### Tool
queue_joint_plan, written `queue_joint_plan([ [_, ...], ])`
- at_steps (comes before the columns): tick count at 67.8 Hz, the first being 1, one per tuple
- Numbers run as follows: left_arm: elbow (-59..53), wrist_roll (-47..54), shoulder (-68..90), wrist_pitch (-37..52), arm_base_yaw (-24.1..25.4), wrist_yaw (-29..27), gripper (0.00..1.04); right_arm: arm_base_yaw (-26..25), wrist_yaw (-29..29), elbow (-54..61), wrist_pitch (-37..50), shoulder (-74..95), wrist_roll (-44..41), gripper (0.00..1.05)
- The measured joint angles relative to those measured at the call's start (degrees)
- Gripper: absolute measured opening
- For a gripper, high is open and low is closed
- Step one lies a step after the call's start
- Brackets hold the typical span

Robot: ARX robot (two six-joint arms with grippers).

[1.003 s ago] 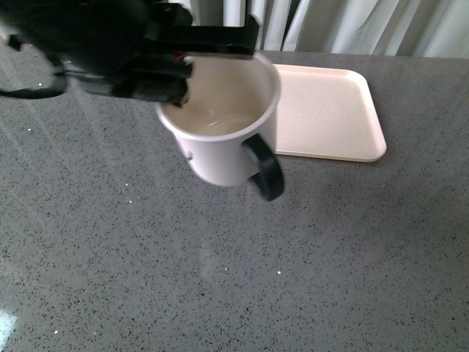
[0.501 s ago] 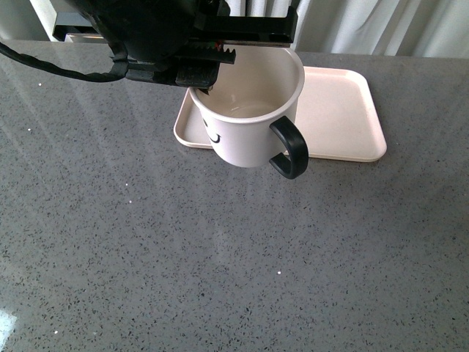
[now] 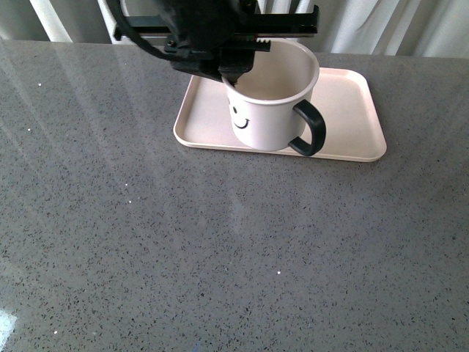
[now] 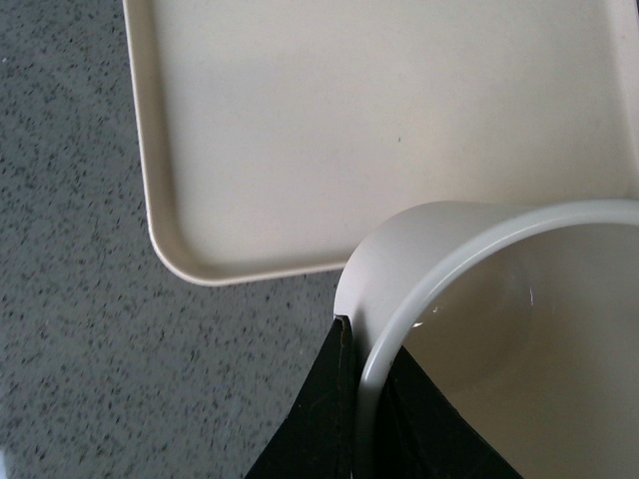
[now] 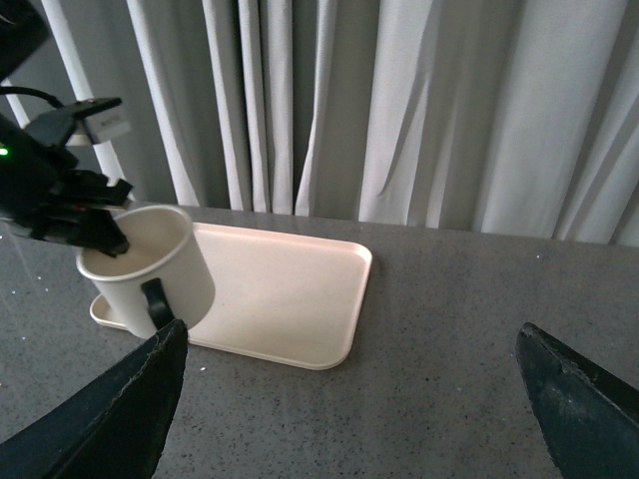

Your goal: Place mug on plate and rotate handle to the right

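The cream-white mug (image 3: 267, 103) with a black smiley face hangs over the left half of the pale pink plate (image 3: 344, 121), tilted. Whether it touches the plate I cannot tell. Its black handle (image 3: 309, 130) points toward the front right. My left gripper (image 3: 231, 73) is shut on the mug's rim at its back left, one finger inside and one outside. In the left wrist view the rim (image 4: 399, 319) sits between the black fingers (image 4: 324, 419) above the plate's corner (image 4: 200, 254). My right gripper (image 5: 349, 399) is open and empty, away from the plate; its view shows the mug (image 5: 150, 264) and plate (image 5: 290, 299).
A grey speckled table (image 3: 220, 257) spreads in front of the plate. Grey-white curtains (image 5: 399, 100) hang behind the table's far edge. The right half of the plate (image 3: 344, 103) is bare.
My left gripper has carried the mug back and to the right, from above the table to over the plate's left half. The smiley face has come into view and the handle has swung more to the right.
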State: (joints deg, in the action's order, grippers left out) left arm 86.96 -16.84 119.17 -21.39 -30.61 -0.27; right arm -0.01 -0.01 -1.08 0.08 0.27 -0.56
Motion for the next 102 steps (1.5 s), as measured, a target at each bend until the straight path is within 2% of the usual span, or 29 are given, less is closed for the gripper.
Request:
queue_joint_plan([
  [35,28.8,-0.5,19.4,-13.8,-0.2,-1.7,0.02,0.0,0.0,0.0,0.0,0.0,0.0,0.96],
  [67,33.7,1.2,23.7,-16.8,0.0,-2.6,0.02,0.0,0.0,0.0,0.0,0.0,0.0,0.96],
  [70,33.7,1.2,23.7,-16.8,0.0,-2.6,0.06,0.0,0.0,0.0,0.0,0.0,0.0,0.96],
  [88,32.5,2.1,23.0,-14.3,0.0,-2.6,0.47,0.0,0.0,0.0,0.0,0.0,0.0,0.96],
  [102,24.2,3.7,16.6,-7.9,0.1,-2.6,0.79,0.0,0.0,0.0,0.0,0.0,0.0,0.96],
])
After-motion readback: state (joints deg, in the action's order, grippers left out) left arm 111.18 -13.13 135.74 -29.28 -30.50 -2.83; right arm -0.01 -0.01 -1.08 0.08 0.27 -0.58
